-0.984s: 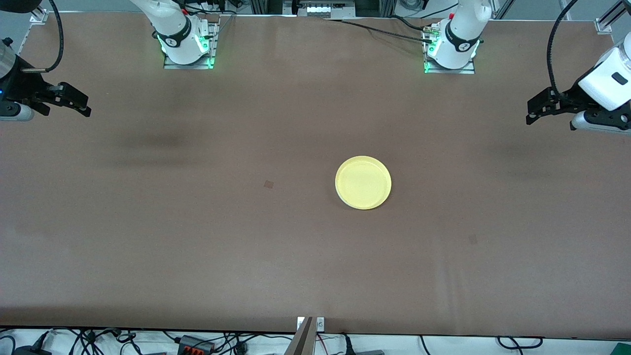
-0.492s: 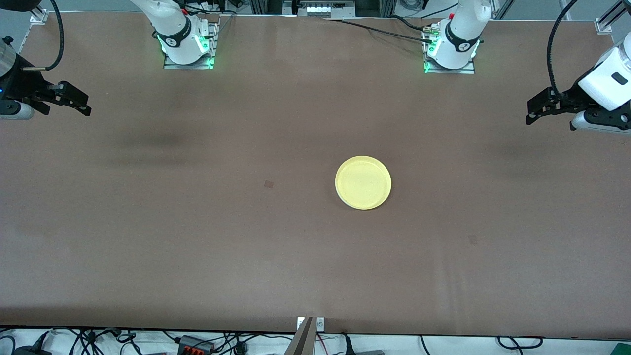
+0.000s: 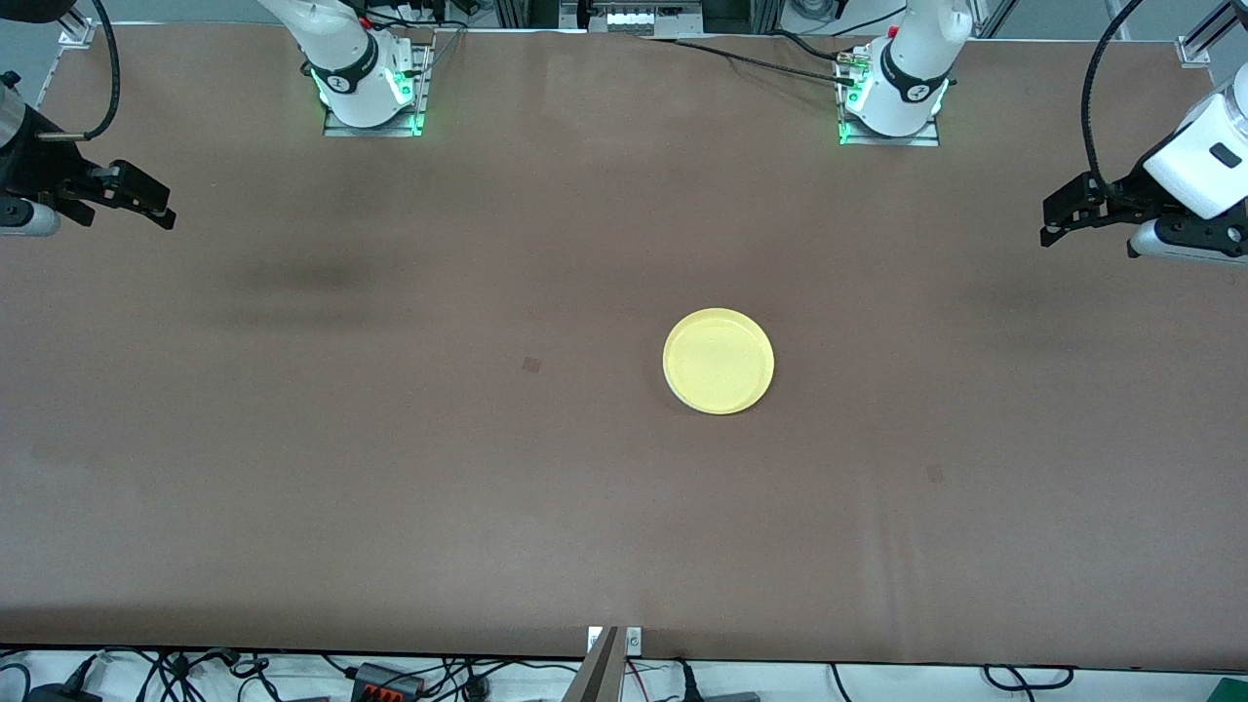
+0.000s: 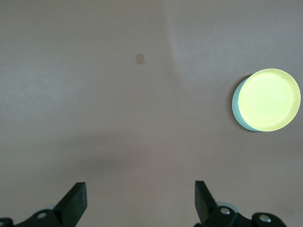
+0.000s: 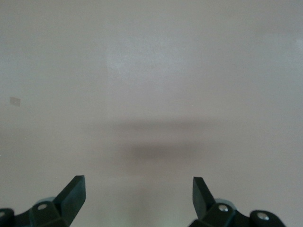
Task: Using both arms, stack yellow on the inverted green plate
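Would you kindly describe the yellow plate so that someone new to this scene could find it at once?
Start with the wide brown table, both arms parked at its ends. Near its middle, slightly toward the left arm's end, lies the yellow plate, round and shallow with a low rim. It rests on a pale green plate that shows only as a thin crescent in the left wrist view.

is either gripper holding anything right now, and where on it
Nothing is held. The left gripper and right gripper are both open and empty, up at their own ends of the table. The yellow plate lies on the green plate.

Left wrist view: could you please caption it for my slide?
Open left tool above bare table; yellow plate stacked on green plate.
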Motion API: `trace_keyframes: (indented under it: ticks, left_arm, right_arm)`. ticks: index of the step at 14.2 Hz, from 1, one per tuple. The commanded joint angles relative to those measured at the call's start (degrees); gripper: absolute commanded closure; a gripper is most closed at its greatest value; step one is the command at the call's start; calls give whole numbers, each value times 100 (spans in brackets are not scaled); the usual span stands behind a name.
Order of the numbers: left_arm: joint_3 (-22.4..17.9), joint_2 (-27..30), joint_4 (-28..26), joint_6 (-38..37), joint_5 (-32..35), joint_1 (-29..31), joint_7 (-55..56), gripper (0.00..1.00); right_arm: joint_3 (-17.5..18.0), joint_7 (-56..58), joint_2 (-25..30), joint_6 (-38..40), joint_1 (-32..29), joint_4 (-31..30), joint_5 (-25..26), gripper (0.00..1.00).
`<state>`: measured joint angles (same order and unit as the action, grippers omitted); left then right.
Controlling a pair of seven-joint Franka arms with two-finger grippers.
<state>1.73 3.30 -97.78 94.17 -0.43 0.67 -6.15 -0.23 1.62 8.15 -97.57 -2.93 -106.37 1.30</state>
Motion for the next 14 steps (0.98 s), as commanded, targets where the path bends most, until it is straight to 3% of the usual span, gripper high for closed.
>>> trace_keyframes:
  ticks: [1, 14]
  left_arm:
    - [-6, 39, 31, -83, -63, -14, -79, 0]
    - [-6, 39, 31, -83, -63, -14, -88, 0]
  right_arm:
    - [84, 14, 169, -43, -103, -112, 72, 0]
    - [75, 23, 231, -8, -111, -112, 72, 0]
